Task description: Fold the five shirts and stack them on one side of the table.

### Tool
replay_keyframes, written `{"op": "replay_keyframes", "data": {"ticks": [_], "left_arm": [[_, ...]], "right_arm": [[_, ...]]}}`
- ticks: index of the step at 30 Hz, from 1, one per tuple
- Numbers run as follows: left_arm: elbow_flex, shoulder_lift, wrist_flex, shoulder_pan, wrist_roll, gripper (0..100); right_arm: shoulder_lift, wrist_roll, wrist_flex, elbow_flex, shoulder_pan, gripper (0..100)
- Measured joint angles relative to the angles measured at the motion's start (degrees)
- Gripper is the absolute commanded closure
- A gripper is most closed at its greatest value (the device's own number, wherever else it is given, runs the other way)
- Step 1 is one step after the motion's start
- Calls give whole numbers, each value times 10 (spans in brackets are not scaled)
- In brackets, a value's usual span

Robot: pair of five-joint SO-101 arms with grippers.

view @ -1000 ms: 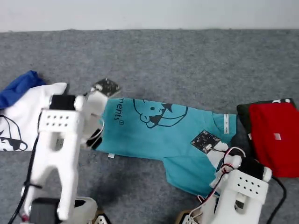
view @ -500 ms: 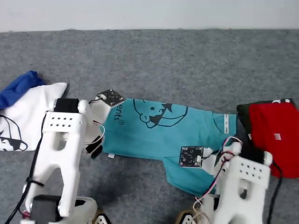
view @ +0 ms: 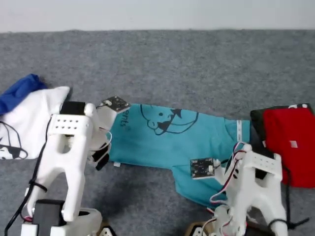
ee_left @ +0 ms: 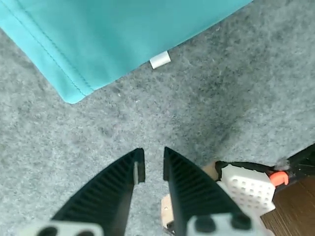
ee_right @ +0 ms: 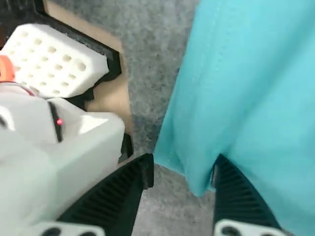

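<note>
Nearest edge of table (view: 197,64), grey felt surface: both arm bases.

Right arm (view: 253,184) stands over the near hem of the teal shirt (view: 167,142). Right gripper (ee_right: 182,169): jaws spread wide and holding nothing. They straddle the teal shirt's (ee_right: 246,88) edge, and a fold of hem sits in the gap between them. Cannot tell whether either jaw touches the cloth.

Left arm (view: 64,157) is at the shirt's other end. Left gripper (ee_left: 153,158): jaws parted by a narrow slit, with nothing in it. It hangs over bare felt just off the teal shirt's (ee_left: 113,34) near corner, apart from the cloth. A small white tag (ee_left: 159,59) pokes out from the hem there.

The teal shirt lies spread flat across the middle of the table. Its dark printed figure faces up, and one sleeve angles toward the near edge by the right arm.

On the right arm's side, a folded red shirt (view: 288,142) rests on a dark garment (view: 256,123), touching the teal shirt's end.

On the left arm's side is a white shirt (view: 24,123), loosely bunched. A blue shirt (view: 17,91) is crumpled against its far edge.

Beyond the table, a pale wall (view: 157,14).
</note>
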Motion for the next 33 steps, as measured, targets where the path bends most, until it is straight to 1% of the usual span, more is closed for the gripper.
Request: {"op": "replay_keyframes", "data": {"ticks": [1, 3, 5, 8, 10, 13, 15, 19, 20, 23, 27, 33], "left_arm": [[0, 0, 0, 0, 0, 927], [0, 0, 0, 0, 0, 927], [0, 0, 0, 0, 0, 927], [0, 0, 0, 0, 0, 927], [0, 0, 0, 0, 0, 927], [0, 0, 0, 0, 0, 927], [0, 0, 0, 0, 0, 927], [0, 0, 0, 0, 0, 927], [0, 0, 0, 0, 0, 927], [0, 0, 0, 0, 0, 927], [0, 0, 0, 0, 0, 927], [0, 0, 0, 0, 0, 924]], "right_arm": [[3, 2, -26, 5, 4, 991], [32, 3, -102, 14, 9, 973], [49, -11, -171, 20, 13, 984], [62, -62, -187, 15, 17, 987], [62, -72, -184, 7, 17, 988], [75, -77, -140, -24, 18, 987], [77, -77, -113, -45, 20, 957], [77, -88, -60, -66, 21, 789], [77, -98, -47, -67, 21, 774], [78, -117, -18, -67, 21, 796], [78, -135, 9, -74, 5, 779], [78, -185, 136, -149, -16, 772]]}}
